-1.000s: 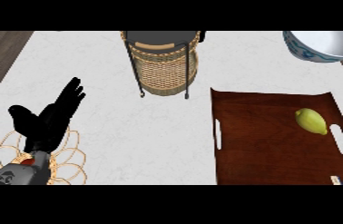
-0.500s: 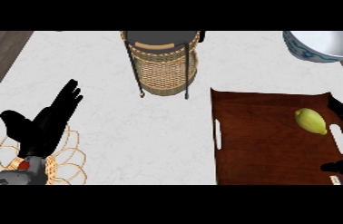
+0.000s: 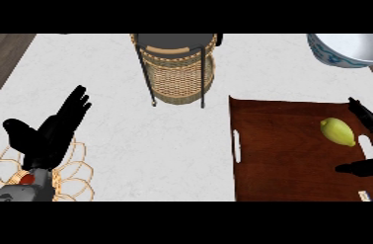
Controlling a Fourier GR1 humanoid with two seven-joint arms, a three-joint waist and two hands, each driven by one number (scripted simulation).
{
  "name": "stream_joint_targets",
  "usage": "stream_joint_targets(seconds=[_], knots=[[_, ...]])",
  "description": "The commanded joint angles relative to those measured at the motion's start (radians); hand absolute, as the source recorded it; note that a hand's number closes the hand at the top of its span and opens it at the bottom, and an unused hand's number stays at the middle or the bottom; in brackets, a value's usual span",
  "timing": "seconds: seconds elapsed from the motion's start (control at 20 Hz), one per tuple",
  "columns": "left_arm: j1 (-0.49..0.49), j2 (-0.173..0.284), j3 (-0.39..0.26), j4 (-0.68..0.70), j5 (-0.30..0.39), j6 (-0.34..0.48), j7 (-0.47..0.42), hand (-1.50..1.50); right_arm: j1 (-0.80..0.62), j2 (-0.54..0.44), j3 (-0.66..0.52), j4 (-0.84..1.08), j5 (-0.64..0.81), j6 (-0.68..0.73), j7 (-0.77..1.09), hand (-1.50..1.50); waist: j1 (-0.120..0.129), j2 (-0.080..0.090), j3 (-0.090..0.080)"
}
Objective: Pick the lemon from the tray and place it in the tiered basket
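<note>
Single head view, looking steeply down on the white counter (image 3: pixel 109 70), tiered basket (image 3: pixel 175 67) at the top centre, brown tray (image 3: pixel 284 154) at lower right, left forearm entering from the lower left corner, right hand from the right edge, no second view

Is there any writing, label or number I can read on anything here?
None can be read.
The tray, lemon and tiered basket are all blank.
The bowl has a blue band on its rim, a pattern, not letters.
</note>
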Motion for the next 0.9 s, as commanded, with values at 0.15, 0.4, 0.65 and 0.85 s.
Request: stream_joint_targets(seconds=[0.15,0.4,0.65,0.85], knots=[[-0.039,-0.016,0.014,-0.005,-0.01,-0.008,0.057,0.0,-0.047,0.026,0.093,0.09,0.115,0.031,-0.083,1.5,0.004,0.003,0.001],[0.029,-0.045,0.02,0.012,-0.041,-0.032,-0.04,0.0,-0.046,0.046,0.118,0.01,0.153,-0.057,-0.067,1.5,-0.005,-0.001,0.0],[0.02,-0.038,0.025,0.0,-0.058,-0.027,0.001,0.0,-0.048,0.044,0.088,0.079,0.17,-0.146,-0.161,1.5,-0.001,0.002,0.001],[-0.004,-0.052,0.04,0.05,-0.046,-0.049,-0.017,0.0,-0.071,0.043,0.09,0.017,0.203,-0.233,-0.029,1.5,-0.005,0.0,-0.001]])
